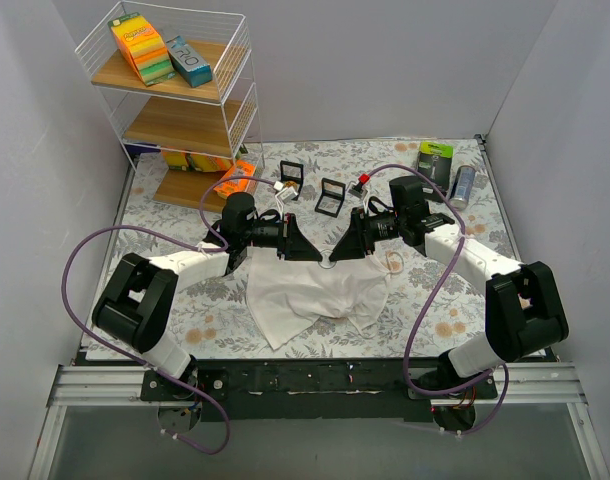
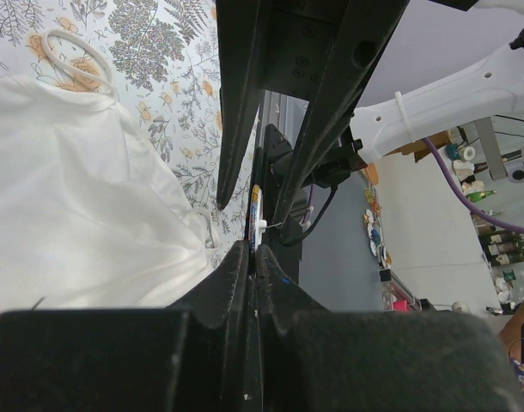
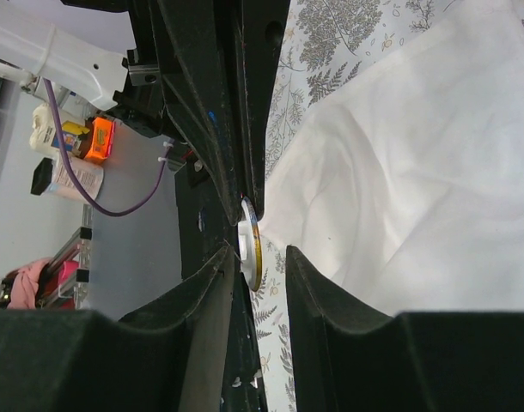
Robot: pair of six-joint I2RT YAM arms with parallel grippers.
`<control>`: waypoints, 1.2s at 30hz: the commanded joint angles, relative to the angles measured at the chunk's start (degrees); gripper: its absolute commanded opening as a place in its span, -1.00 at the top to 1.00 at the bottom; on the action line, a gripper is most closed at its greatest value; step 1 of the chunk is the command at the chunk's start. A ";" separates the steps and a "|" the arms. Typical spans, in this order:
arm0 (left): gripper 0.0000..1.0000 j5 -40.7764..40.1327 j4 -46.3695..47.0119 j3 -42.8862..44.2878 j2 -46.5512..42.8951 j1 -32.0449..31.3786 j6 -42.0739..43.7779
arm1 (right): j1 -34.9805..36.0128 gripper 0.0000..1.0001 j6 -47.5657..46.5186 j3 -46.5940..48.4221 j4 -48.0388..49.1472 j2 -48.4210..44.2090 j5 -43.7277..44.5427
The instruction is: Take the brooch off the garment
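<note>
A white garment [image 1: 320, 295] lies crumpled on the floral tablecloth, and both grippers meet at its top edge. The brooch [image 3: 252, 245] is a thin round disc with a gold rim, seen edge-on, and the cloth lies on the table below it. My left gripper [image 1: 310, 252] is shut on the brooch's edge [image 2: 255, 210], with its tips [image 2: 253, 249] almost touching. My right gripper [image 1: 343, 250] is open; its fingers [image 3: 258, 251] straddle the brooch without closing on it. The garment also shows in the left wrist view [image 2: 73, 197] and the right wrist view [image 3: 417, 172].
A wire shelf rack [image 1: 175, 100] with boxes stands at the back left. Two small black boxes [image 1: 333, 197], a spray can [image 1: 462, 186] and a green package [image 1: 435, 158] lie behind the grippers. A loop of the garment's white cord sticks out at its side.
</note>
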 commanded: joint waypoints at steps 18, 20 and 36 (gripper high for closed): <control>1.00 1.53 0.32 1.46 -0.76 -0.11 0.05 | -0.41 0.11 -3.19 -1.43 -0.74 -0.85 -2.05; 1.00 1.53 0.59 1.29 -0.50 -0.03 -0.30 | -0.59 0.09 -2.92 -1.70 -0.47 -0.94 -3.29; 1.00 1.36 1.11 1.55 0.03 -0.11 -0.66 | 0.38 0.04 -0.20 -1.17 1.47 -0.24 -0.21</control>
